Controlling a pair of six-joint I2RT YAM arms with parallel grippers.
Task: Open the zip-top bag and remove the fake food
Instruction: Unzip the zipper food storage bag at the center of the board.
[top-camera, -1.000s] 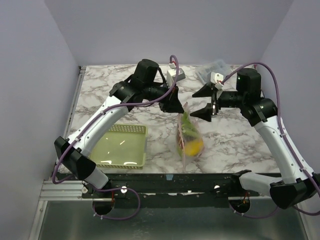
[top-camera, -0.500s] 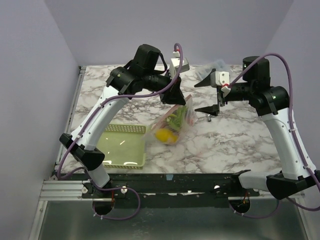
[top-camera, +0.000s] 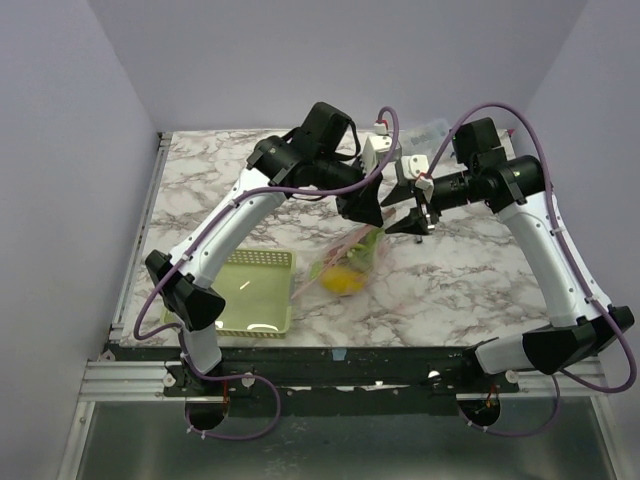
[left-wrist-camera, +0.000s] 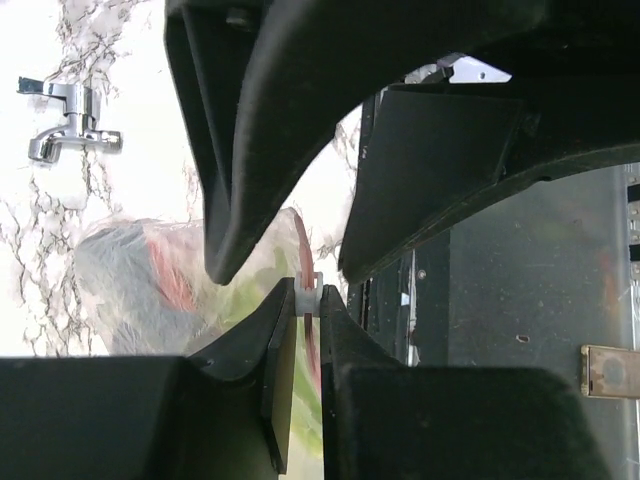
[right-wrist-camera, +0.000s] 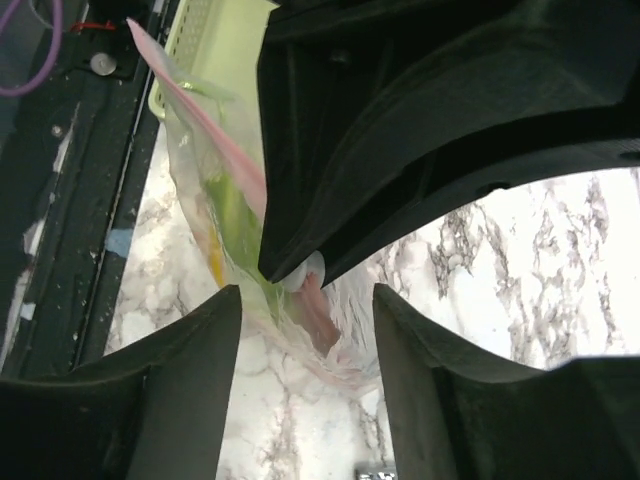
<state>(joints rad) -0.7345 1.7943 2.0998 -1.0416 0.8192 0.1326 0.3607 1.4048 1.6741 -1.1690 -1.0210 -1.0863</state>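
Note:
The zip-top bag (top-camera: 340, 268) slopes from my left gripper (top-camera: 367, 212) down toward the basket's corner. Inside it the fake food shows as a yellow piece (top-camera: 343, 281) and a green stalk (top-camera: 366, 247). In the left wrist view my left gripper (left-wrist-camera: 308, 295) is shut on the white slider of the pinkish-red zip strip (left-wrist-camera: 312, 345). My right gripper (top-camera: 410, 217) is close beside it on the right, open. In the right wrist view the right gripper (right-wrist-camera: 307, 292) straddles the bag's (right-wrist-camera: 215, 190) crumpled top corner, just under the slider (right-wrist-camera: 304, 270).
A pale green mesh basket (top-camera: 248, 290) sits front left, its corner beside the bag's lower end. A small clear box (top-camera: 432, 133) stands at the back right. A small chrome metal piece (left-wrist-camera: 65, 120) lies on the marble table (top-camera: 460, 280) near the grippers.
The left gripper has carried the bag's top to the right. The right gripper has turned almost in place, and its jaws have narrowed. The bag now slopes instead of hanging.

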